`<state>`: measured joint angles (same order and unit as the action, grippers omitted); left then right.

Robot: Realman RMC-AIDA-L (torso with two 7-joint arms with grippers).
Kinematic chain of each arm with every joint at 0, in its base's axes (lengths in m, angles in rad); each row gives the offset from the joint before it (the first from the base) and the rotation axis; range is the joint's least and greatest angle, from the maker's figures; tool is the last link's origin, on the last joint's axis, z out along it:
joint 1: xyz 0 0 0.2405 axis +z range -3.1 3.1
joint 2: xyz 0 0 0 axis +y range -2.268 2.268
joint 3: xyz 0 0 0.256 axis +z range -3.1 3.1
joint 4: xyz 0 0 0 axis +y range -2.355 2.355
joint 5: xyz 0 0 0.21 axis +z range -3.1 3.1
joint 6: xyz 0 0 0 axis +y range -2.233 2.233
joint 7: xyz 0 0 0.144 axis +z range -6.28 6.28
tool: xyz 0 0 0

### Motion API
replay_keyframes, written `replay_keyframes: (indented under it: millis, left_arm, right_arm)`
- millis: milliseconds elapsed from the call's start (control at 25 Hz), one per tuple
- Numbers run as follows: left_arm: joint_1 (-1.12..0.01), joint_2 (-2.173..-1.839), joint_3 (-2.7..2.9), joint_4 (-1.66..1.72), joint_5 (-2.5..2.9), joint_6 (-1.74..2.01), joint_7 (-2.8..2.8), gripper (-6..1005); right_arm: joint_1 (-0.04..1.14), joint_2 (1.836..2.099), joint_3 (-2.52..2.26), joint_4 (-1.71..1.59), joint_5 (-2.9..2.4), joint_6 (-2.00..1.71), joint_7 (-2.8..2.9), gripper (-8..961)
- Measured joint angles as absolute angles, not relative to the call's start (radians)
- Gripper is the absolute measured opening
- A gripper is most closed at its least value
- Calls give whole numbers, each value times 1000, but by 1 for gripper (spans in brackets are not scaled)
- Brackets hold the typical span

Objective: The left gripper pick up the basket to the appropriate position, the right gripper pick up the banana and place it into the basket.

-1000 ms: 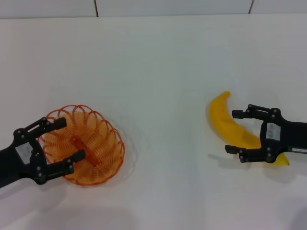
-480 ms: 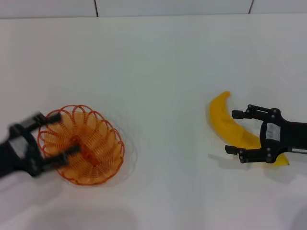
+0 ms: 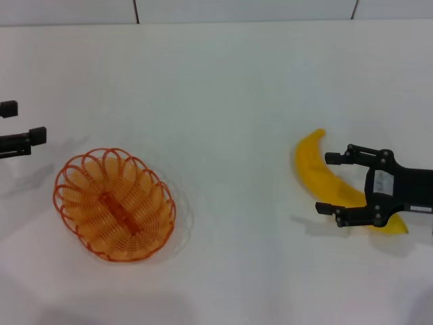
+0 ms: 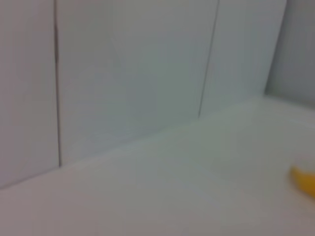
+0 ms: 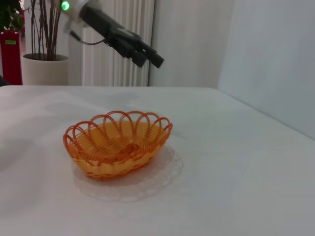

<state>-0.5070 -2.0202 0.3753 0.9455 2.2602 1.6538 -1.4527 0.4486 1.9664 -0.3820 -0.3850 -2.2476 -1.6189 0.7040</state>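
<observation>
Looped orange wire basket (image 3: 114, 205); right claw (image 3: 333, 183) apart above smooth curved banana (image 3: 319, 172).

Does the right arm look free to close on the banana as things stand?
No, it must first come down. The right pincer is open with its fingers above the banana, which lies alone on the table; the basket and left pincer are far off.

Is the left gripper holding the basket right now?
No, the left gripper hangs in the air clear of the basket, which sits alone on the table.
</observation>
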Motion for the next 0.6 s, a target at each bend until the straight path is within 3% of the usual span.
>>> replay_keyframes:
  millis: [480,600]
  left_arm:
    - [-621,-2033,594,1124,2510,1727,-1386,848]
    - [-706,-2036,606,1081,2624,1689,-1421,830]
  right_arm:
    - [474,1968,-384,-383,-2254,-1625,717,881]
    - [477,1968,-384,-383,-2255,-1625,718,880]
